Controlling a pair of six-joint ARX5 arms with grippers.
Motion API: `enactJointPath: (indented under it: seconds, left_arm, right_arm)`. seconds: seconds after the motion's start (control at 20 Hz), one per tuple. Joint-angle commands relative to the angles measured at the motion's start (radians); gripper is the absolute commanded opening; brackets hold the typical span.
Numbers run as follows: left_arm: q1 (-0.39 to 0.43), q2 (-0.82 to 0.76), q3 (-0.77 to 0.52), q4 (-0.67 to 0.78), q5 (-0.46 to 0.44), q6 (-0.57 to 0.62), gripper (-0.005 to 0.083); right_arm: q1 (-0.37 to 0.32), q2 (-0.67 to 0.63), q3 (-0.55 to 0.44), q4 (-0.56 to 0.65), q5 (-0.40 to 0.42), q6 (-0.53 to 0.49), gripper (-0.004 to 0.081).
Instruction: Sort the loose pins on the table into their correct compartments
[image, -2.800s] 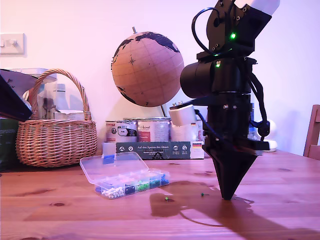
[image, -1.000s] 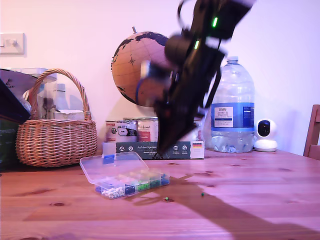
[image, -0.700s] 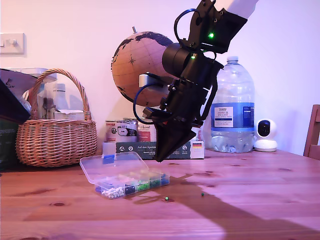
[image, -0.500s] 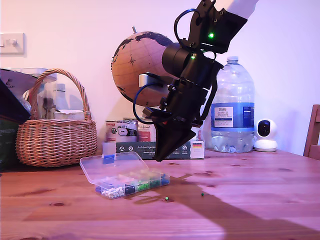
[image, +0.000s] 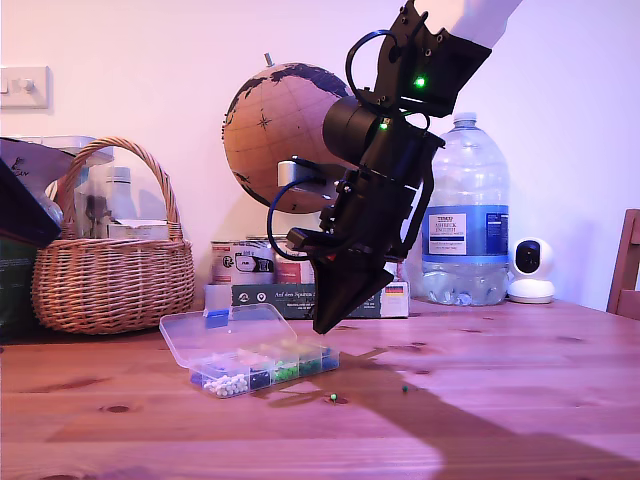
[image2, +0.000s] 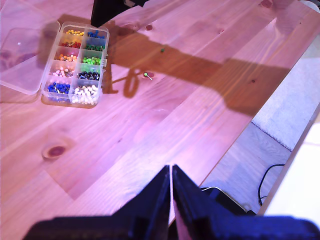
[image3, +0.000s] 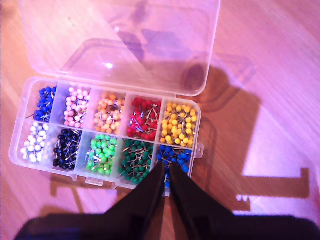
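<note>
The clear organiser box (image: 255, 360) lies open on the wooden table (image: 520, 400), its compartments (image3: 102, 152) filled with coloured pins. My second gripper (image3: 166, 172) hangs shut just above the box's blue cell (image3: 175, 155), next to the dark green one. I cannot make out anything between its tips. In the exterior view this gripper (image: 322, 325) tilts down over the box. Two loose green pins (image: 333, 397) (image: 404, 388) lie on the table to the exterior view's right of the box. My first gripper (image2: 171, 170) is shut and empty, high above the table's edge.
Along the wall stand a wicker basket (image: 110, 270), a globe (image: 295, 135), tins (image: 270, 262), a big water bottle (image: 468, 210) and a white camera (image: 528, 268). A chair (image: 628, 265) shows at the exterior view's right edge. The box's lid (image3: 125, 45) leans back at a tilt.
The second gripper rose from the table at the exterior view's right of the pins, swung left over the box, and has since sunk slightly. The two green pins have not moved.
</note>
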Motion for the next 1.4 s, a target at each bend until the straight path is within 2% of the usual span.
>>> enactJointPath:
  seconds: [0.0,0.25,0.45,0.55,1.05,1.15,1.2,1.35]
  left_arm:
    - [-0.002,-0.002,-0.011,0.007,0.001,0.0,-0.0023]
    - [-0.002,-0.002,-0.011,0.007,0.001,0.0,-0.0023]
    - [-0.002,-0.002,-0.011,0.007,0.0,0.0,-0.0023]
    - [-0.002,-0.002,-0.011,0.007,0.0,0.0,-0.0023]
    - [-0.002,-0.002,-0.011,0.007,0.0,0.0,-0.0023]
    - [-0.002,-0.002,-0.011,0.007,0.0,0.0,-0.0023]
    - [-0.002,-0.002,-0.011,0.008,0.0,0.0,-0.0023]
    - [-0.002,-0.002,-0.011,0.022,0.001,0.0,-0.0023]
  right_arm:
    - [0.01,0.035,0.003,0.0,-0.002,0.003,-0.0012]
    - [0.013,0.036,0.004,0.026,-0.001,0.003,-0.0009]
    - [0.017,0.036,0.004,0.028,0.0,0.003,0.0059]
    - [0.017,0.036,0.003,0.027,0.0,0.002,0.006]
    - [0.016,0.036,0.005,0.021,0.003,0.0,0.005]
    - [0.016,0.036,0.009,0.0,0.003,0.0,0.0029]
    - [0.013,0.036,0.016,-0.013,0.003,-0.001,-0.0008]
    - [0.0,0.035,0.046,-0.082,0.002,-0.013,-0.0013]
